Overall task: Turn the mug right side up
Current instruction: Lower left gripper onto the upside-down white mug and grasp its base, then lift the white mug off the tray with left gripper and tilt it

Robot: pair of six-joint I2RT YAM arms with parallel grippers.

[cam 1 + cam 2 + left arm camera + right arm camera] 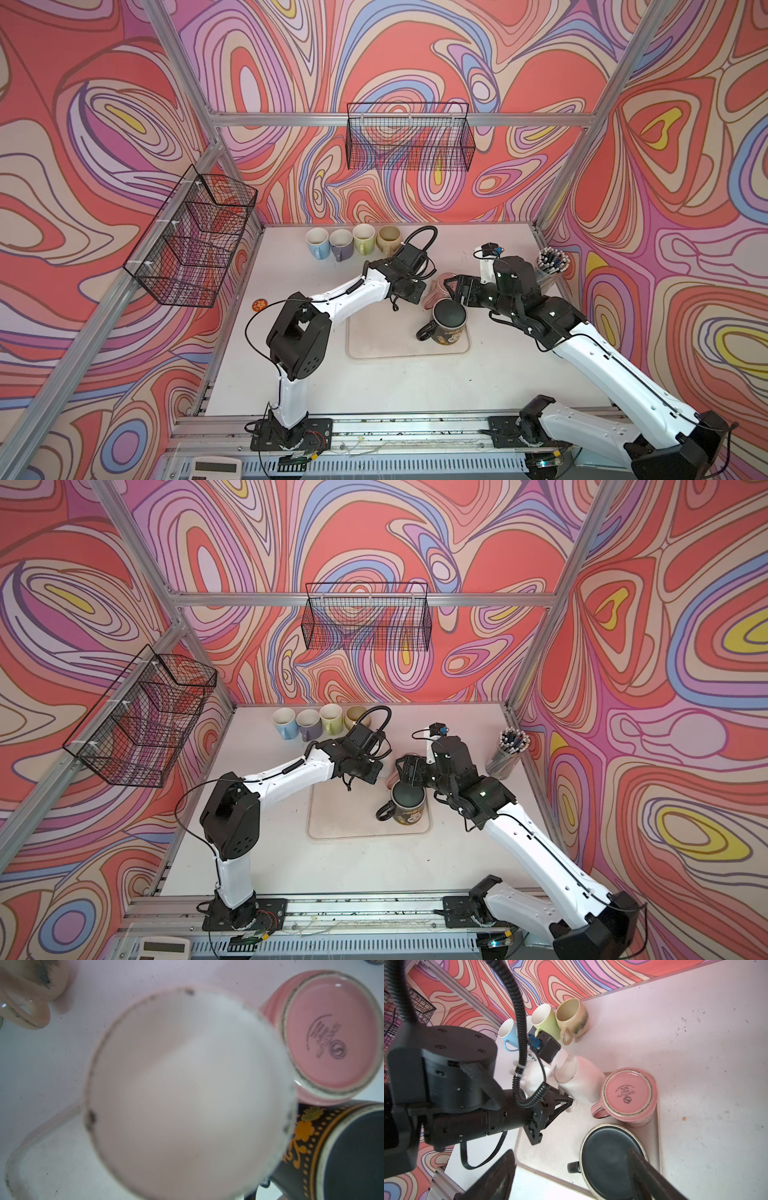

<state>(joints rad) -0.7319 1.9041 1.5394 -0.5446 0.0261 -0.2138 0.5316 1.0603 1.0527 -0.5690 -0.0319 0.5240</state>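
Nearest, a black mug (604,1155) stands upside down on a mat (374,340) on the desk (415,382). My right end effector (570,1153) hangs over it, jaws wide, empty. Behind it a pink mug (628,1093) sits base up. Beside that, my left end effector (566,1105) is clamped on the handle (572,1108) of the white mug (581,1082), which lies tilted. Four upright mugs (353,243) line the back.

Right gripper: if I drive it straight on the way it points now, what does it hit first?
Most likely the white mug or the left gripper holding it, ahead of the right gripper. How far is unclear.
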